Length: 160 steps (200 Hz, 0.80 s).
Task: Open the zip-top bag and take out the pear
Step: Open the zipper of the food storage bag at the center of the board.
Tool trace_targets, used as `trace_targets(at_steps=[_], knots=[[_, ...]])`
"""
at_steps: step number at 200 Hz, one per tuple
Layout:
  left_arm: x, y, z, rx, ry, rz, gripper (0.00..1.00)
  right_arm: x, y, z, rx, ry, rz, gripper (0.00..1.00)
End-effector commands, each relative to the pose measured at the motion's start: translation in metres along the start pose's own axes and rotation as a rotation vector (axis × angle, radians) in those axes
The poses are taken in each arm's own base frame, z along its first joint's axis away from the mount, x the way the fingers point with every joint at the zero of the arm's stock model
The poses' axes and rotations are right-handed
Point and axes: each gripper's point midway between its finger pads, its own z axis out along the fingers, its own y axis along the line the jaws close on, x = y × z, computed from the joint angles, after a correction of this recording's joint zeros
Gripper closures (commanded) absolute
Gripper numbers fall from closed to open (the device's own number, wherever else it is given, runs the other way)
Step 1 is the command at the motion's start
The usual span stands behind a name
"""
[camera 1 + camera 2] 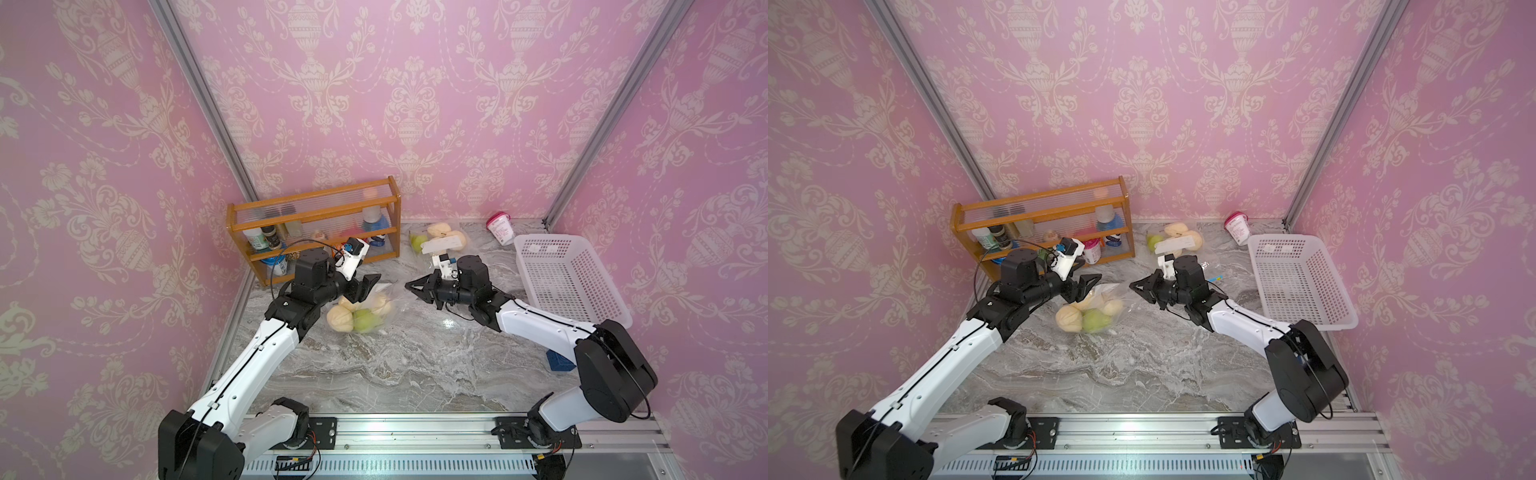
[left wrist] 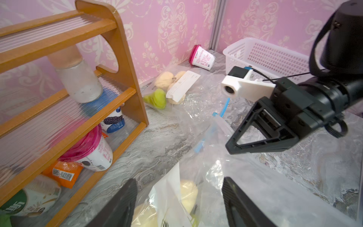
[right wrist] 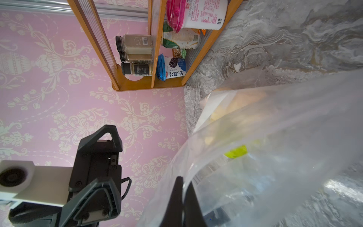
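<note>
The clear zip-top bag (image 1: 388,301) lies on the marble top left of centre, with a green pear (image 1: 365,322) and pale yellow pears (image 1: 340,319) inside. My left gripper (image 1: 371,287) is open just above the bag's left part. In the left wrist view its fingers (image 2: 121,204) straddle the bag (image 2: 245,176), with a yellow pear (image 2: 188,193) under the film. My right gripper (image 1: 411,286) is shut on the bag's right edge. The right wrist view shows its jaws (image 3: 181,179) closed on a fold of film (image 3: 275,137).
A wooden rack (image 1: 316,224) of jars and cups stands at the back left. A second bag of pears (image 1: 436,241) with a white label lies behind the right gripper. A pink-lidded cup (image 1: 500,226), a white basket (image 1: 569,278) and a blue block (image 1: 561,361) are on the right.
</note>
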Motion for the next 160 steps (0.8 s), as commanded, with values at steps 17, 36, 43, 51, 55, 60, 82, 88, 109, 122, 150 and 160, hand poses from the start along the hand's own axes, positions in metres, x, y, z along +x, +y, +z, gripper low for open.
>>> trace_targets(at_steps=[17,36,43,51,55,60,82,88,109,122,150,160], knots=[[0.017,0.049,0.001,-0.231,0.131,-0.253,0.29,0.019,0.011,-0.025,0.095,0.071,-0.397,1.00],[0.027,0.059,0.004,-0.241,0.160,-0.330,0.28,0.024,0.021,-0.037,0.103,0.098,-0.604,1.00],[0.029,0.060,0.006,-0.227,0.161,-0.349,0.28,0.026,0.026,-0.041,0.096,0.111,-0.678,1.00],[0.031,0.060,0.007,-0.214,0.164,-0.362,0.27,0.030,0.030,-0.046,0.093,0.128,-0.759,1.00],[0.033,0.060,0.008,-0.209,0.167,-0.363,0.26,0.031,0.030,-0.048,0.100,0.135,-0.793,1.00],[0.035,0.060,0.009,-0.206,0.173,-0.363,0.25,0.031,0.028,-0.052,0.112,0.141,-0.830,1.00],[0.046,0.055,0.014,-0.164,0.211,-0.375,0.22,0.032,0.022,-0.065,0.123,0.178,-0.900,1.00],[0.049,0.053,0.016,-0.144,0.224,-0.384,0.22,0.033,0.019,-0.067,0.129,0.187,-0.919,1.00],[0.063,0.045,0.021,-0.074,0.275,-0.427,0.22,0.035,-0.003,-0.075,0.207,0.226,-1.002,1.00],[0.073,0.042,0.024,-0.053,0.311,-0.451,0.24,0.032,-0.016,-0.078,0.256,0.243,-1.011,1.00],[0.099,0.040,0.026,-0.050,0.399,-0.517,0.28,0.018,-0.033,-0.083,0.304,0.228,-0.968,1.00],[0.106,0.041,0.026,-0.057,0.417,-0.539,0.28,0.014,-0.038,-0.084,0.313,0.221,-0.953,1.00]])
